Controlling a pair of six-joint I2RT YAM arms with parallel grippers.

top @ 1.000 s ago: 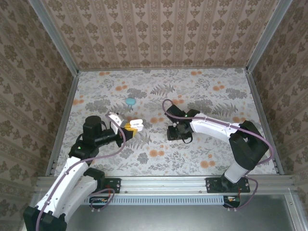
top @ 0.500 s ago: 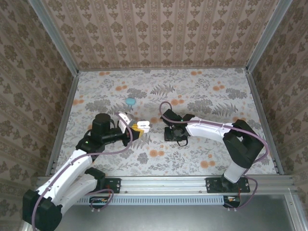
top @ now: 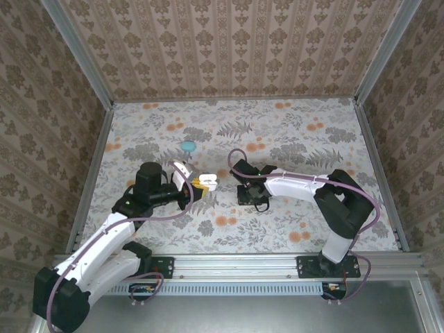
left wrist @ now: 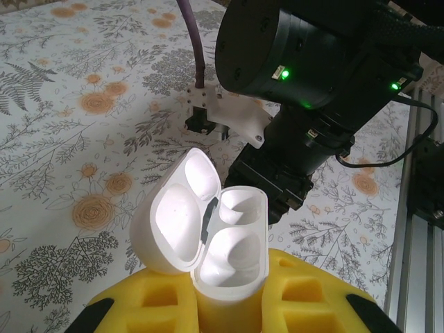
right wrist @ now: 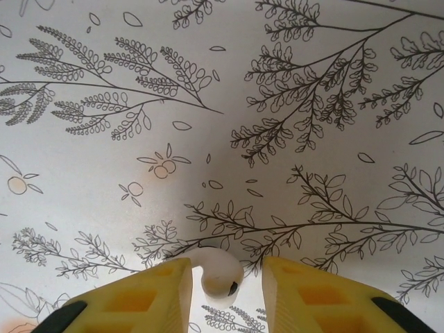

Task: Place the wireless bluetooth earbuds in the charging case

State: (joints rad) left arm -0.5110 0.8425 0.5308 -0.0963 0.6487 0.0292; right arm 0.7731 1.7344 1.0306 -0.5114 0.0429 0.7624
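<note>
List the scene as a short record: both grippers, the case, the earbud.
left gripper: shut on the case, raised off the table
case: white, lid open, both wells empty
right gripper: open, low over the table, fingers flanking the earbud
earbud: white, seemingly lying on the table
teal object: on the table, farther back
</note>
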